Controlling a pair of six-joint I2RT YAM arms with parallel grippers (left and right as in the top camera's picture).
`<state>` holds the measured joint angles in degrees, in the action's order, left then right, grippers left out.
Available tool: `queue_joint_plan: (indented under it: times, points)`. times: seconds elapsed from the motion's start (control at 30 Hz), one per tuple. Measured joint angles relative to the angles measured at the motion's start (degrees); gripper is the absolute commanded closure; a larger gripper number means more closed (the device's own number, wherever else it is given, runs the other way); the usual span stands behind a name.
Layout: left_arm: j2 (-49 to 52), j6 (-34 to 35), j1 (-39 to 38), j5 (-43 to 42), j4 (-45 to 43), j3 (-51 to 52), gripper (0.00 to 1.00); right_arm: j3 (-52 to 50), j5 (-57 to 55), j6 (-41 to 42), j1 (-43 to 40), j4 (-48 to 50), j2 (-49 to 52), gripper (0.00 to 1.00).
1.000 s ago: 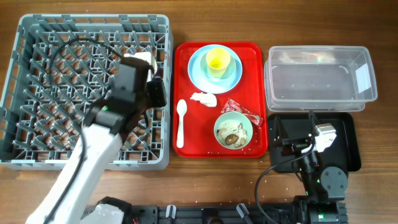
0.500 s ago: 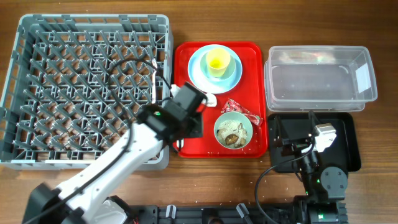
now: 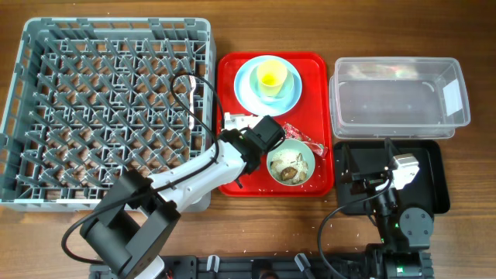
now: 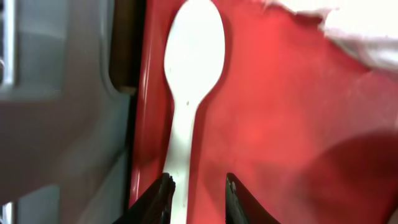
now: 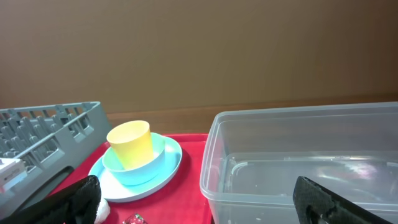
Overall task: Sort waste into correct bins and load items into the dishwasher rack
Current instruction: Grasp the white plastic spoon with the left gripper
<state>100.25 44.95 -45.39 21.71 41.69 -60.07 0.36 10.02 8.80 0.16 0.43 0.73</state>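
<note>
Item: white plastic spoon point(image 4: 189, 74). Lying flat along the left edge of the flat red tray point(image 4: 280, 124), close to the raised rim, bowl end pointing away from the wrist camera, handle running back toward the fingers.

Handling, judged: very light, stiff, thin, smooth and probably slippery; apt to skate or pivot on the glossy tray if nudged from one side. Low profile, so little to pinch from above.

Hold, suggested: across the narrow handle near its middle, squeezed on the two long edges, clear of the tray rim.

Tool: left gripper point(image 4: 198, 196) low over the handle end, jaws a narrow gap apart, nothing clamped; one fingertip point(image 4: 163, 198) just overlapping the handle, the other on bare tray.

Neighbours: crumpled white tissue point(image 4: 360, 31) near the spoon bowl, apart from it. Dishwasher rack point(image 3: 46, 155) just beside the tray, to its left in the overhead view.

Other arm: right gripper point(image 5: 196, 186) parked by the clear tub point(image 3: 457, 116), jaws spread wide, holding nothing.
</note>
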Motion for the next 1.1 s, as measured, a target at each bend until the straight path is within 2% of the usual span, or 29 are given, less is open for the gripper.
queue_joint_plan:
  times: [0.3,0.53,0.83,1.1]
  points:
    - [0.07,0.20,0.00,3.41,-1.68,0.00,0.80,0.00,0.02,0.00,0.00,0.00,0.00,0.00]
    - [0.07,0.17,0.00,5.51,-1.92,0.00,0.77,0.00,0.02,0.00,0.00,0.00,0.00,0.00]
    - [0.07,0.15,0.00,5.51,-2.05,0.04,0.81,0.00,0.02,0.00,0.02,0.00,0.00,0.00]
    - [0.24,-1.46,0.00,5.95,-11.87,7.08,0.77,0.00,0.00,0.00,0.00,0.00,0.00,0.00]
